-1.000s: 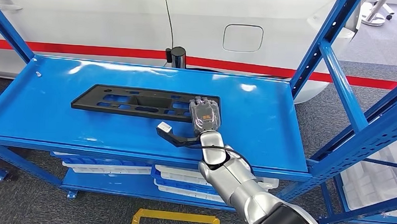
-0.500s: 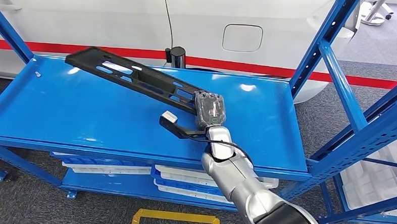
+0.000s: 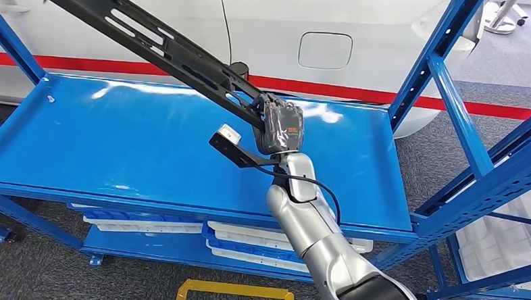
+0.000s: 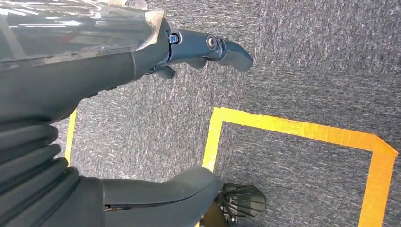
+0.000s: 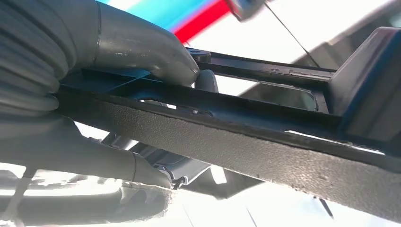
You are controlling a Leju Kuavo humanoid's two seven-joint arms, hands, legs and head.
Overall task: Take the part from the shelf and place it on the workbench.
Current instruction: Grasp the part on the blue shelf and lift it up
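A long black slotted plastic part (image 3: 146, 36) slants up and to the left above the blue shelf top (image 3: 114, 150). My right hand (image 3: 279, 127) grips its near end, raised clear of the shelf. In the right wrist view the part's textured edge (image 5: 265, 151) crosses the picture, with the grey thumb (image 5: 142, 52) pressed over it. My left hand (image 4: 142, 71) hangs over grey carpet, fingers spread and holding nothing.
The blue rack's uprights (image 3: 443, 56) rise at the right. White trays (image 3: 245, 247) lie on the lower shelf. A white car body with a red stripe (image 3: 151, 68) stands behind the rack. Yellow floor tape (image 4: 293, 132) marks the carpet.
The right hand has lifted and tilted the black part off the shelf; its far end has swung up and to the left.
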